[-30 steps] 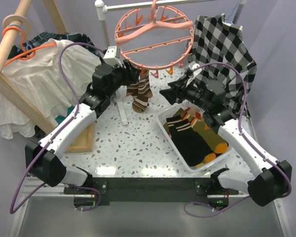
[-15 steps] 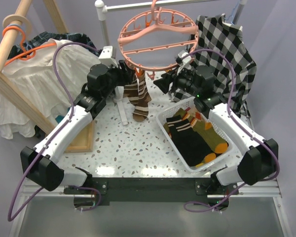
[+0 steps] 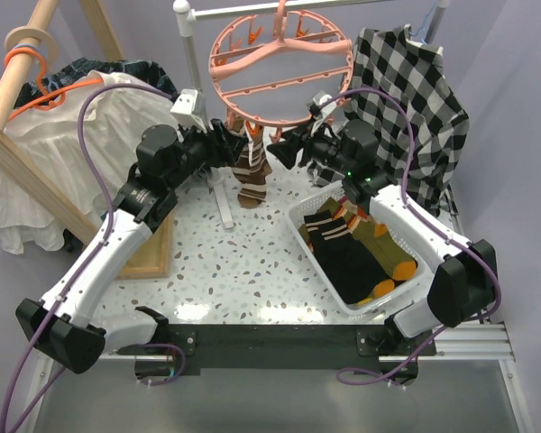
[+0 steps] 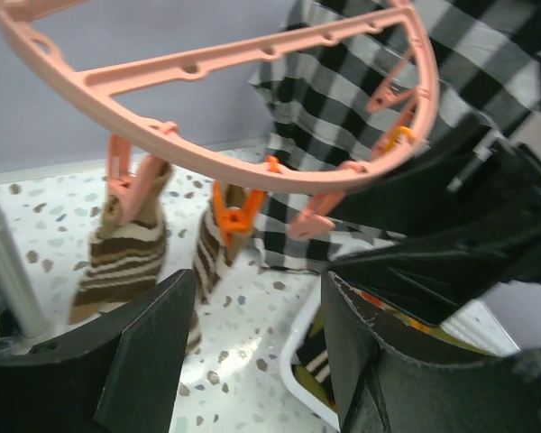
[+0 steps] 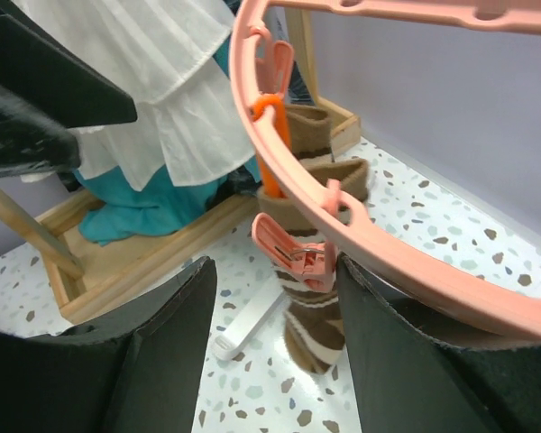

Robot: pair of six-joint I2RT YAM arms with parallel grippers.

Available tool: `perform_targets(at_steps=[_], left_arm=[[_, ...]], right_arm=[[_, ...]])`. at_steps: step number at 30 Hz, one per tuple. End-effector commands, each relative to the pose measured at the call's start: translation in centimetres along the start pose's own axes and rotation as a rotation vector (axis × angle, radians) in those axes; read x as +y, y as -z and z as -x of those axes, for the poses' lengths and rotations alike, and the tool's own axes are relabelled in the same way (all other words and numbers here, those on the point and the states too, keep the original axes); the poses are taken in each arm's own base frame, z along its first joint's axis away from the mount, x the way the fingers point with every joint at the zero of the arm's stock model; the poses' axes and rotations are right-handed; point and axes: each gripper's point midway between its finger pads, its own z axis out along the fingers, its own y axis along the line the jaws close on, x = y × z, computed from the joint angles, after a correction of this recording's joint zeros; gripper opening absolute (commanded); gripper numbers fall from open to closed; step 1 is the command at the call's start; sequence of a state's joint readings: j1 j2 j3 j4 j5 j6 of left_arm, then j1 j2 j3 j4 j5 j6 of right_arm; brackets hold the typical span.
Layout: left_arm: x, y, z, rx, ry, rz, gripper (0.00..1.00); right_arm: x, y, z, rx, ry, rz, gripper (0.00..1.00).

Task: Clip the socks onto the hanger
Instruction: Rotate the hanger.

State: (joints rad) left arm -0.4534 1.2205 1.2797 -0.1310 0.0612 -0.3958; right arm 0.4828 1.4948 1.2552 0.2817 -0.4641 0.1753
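Note:
The salmon-pink hanger (image 3: 279,68) hangs at the back; it also shows in the left wrist view (image 4: 252,167) and the right wrist view (image 5: 361,225). Two brown striped socks (image 3: 252,170) hang from its near clips, one on a pink clip (image 4: 126,257) and one on an orange clip (image 4: 218,262). My left gripper (image 3: 227,149) is open and empty beside them (image 4: 257,307). My right gripper (image 3: 283,153) is open (image 5: 275,298), with an empty pink clip (image 5: 298,257) between its fingers and a striped sock (image 5: 316,320) behind it. More socks (image 3: 356,248) lie in the basket.
A white basket (image 3: 311,248) sits at the right and holds black and olive socks. A checked shirt (image 3: 415,99) hangs at the back right. A white blouse (image 3: 81,135) on an orange coat hanger leans on a wooden rack (image 3: 36,180) at the left. A white bar (image 3: 224,203) lies on the table.
Both grippers have shifted a little by the ring's near edge, the left one rising slightly. The ring has swayed and the hanging socks have shifted with it.

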Motion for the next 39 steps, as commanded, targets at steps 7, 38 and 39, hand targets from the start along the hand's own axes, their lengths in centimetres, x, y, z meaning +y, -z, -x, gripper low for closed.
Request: perform_targets(at_steps=[7,38,39], left_arm=[[-3.8,2.8,-1.3,0.059,0.013,-0.213,0.64],[-3.5,-3.8,0.3,-0.028,0.081,-0.084,0.62],[-3.4,-3.9,0.1,-0.025,0.083,-0.081,0.62]], right_arm=[[2.7,-1.5,2.9,-0.095,0.124,0.043,0.60],[2.3,-0.2,1.3,-0.046,0.240,-0.041,0.62],[2.4,0.4,1.7,-0.050,0.241,-0.047,0.62]])
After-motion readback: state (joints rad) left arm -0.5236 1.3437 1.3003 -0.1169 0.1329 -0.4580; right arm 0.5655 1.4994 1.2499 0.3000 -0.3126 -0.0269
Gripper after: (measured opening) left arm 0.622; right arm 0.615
